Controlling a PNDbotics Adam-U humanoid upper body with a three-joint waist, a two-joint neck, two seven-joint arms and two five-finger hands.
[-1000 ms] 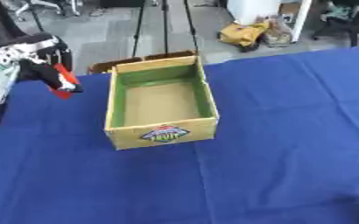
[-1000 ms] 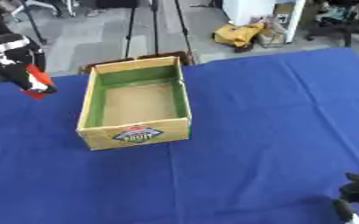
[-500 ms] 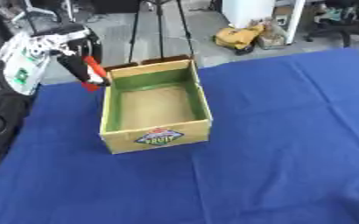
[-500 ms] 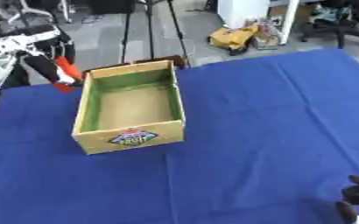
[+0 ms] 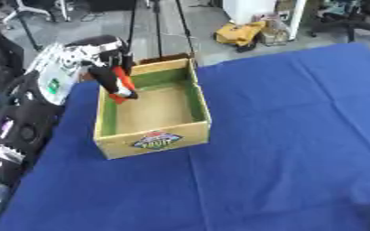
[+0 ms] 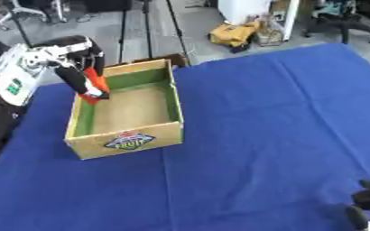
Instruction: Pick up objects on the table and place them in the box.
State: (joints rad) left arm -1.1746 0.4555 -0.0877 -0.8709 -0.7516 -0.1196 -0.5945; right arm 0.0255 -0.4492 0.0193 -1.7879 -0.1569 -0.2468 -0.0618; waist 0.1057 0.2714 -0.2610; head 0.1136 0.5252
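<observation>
Left eye view first: the left hand [image 5: 101, 61] hangs over the box's [image 5: 153, 140] far left corner with its fingers curled round a small red object [image 5: 122, 81], so the object sits just above the box's left wall, not down on the floor of it. The box is open, green inside, with a fruit label on the near wall, and it stands toward the far left part of the blue surface [image 5: 283, 149].

Right eye view: same deal, plus the right hand [image 6: 368, 205] peeks in at the surface's near right corner, only dark fingertips showing, can't tell if it's open or closed.
</observation>
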